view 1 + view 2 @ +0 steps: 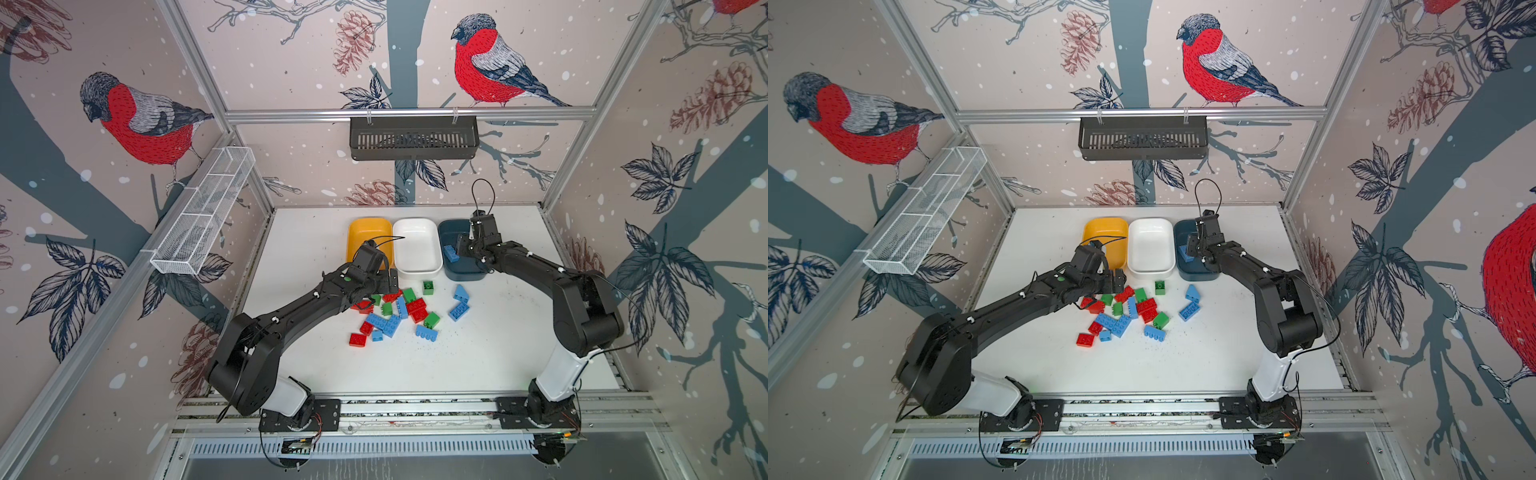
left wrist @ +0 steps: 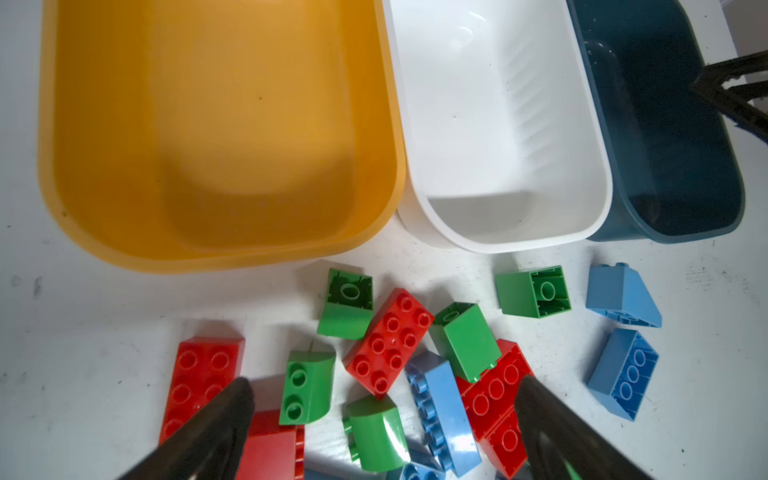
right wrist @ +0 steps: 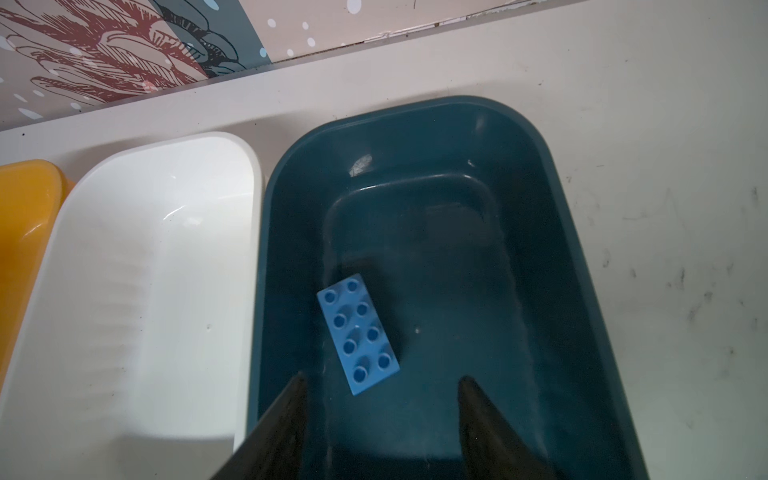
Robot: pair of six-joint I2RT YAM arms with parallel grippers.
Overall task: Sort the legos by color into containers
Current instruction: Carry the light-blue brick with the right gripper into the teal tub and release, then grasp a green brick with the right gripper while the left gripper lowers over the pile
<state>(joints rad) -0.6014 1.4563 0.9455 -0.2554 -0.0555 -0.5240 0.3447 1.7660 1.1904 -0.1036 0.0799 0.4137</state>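
Observation:
Three containers stand in a row at the back: a yellow-orange tub (image 1: pixel 370 232), a white tub (image 1: pixel 415 245) and a dark teal tub (image 1: pixel 446 228). My right gripper (image 3: pixel 382 378) hangs open over the teal tub (image 3: pixel 561 249). One light blue lego (image 3: pixel 357 334) lies studs-up on the tub's floor, clear of the fingers. The other legos, red, green and light blue, lie in a loose pile (image 1: pixel 395 316) in front of the tubs. My left gripper (image 2: pixel 384 384) is open just above the pile's back edge, with a curved green brick (image 2: pixel 378 432) below the gap. The yellow tub (image 2: pixel 216 124) and white tub (image 2: pixel 498 124) hold nothing.
Two light blue bricks (image 1: pixel 459 303) and a green one (image 1: pixel 428 286) lie apart to the right of the pile. A black slotted basket (image 1: pixel 413 137) hangs on the back wall. A white wire-mesh basket (image 1: pixel 203 212) hangs on the left wall.

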